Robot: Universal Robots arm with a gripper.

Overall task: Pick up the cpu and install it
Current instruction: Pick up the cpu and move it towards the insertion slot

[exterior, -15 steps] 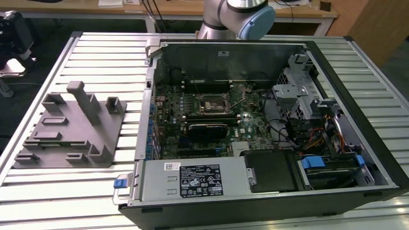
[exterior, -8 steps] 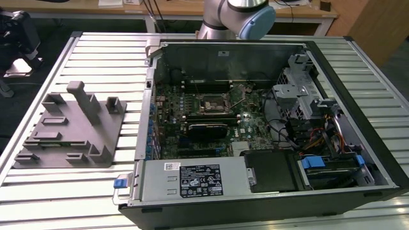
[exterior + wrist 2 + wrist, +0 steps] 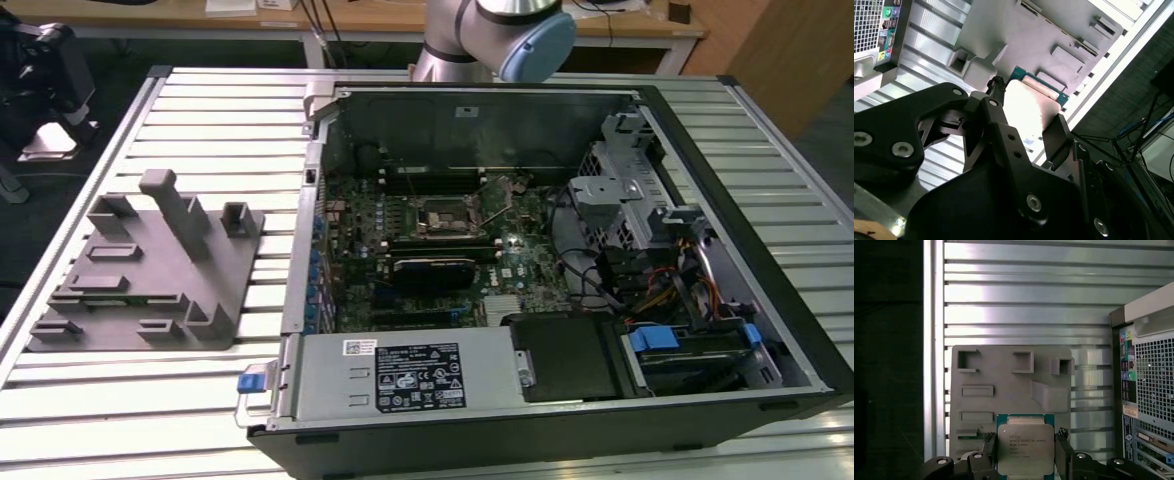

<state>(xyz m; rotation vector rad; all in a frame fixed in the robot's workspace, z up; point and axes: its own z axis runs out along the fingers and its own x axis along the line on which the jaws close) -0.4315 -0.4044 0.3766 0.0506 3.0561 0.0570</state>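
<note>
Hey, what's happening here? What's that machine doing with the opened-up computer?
A robot arm is working beside an open computer case that lies on a slatted metal table. Its gripper has the cpu clamped between its fingers. The chip is held up in the air, with a grey holder block on the table below it. The cpu is not yet in the motherboard inside the case.

The exterior view looks down at a slant on the open computer case and slatted table. The first wrist view faces straight down. The second wrist view looks obliquely, close along the gripper. Both wrist views share the held cpu, and all three share the grey fixture.
</note>
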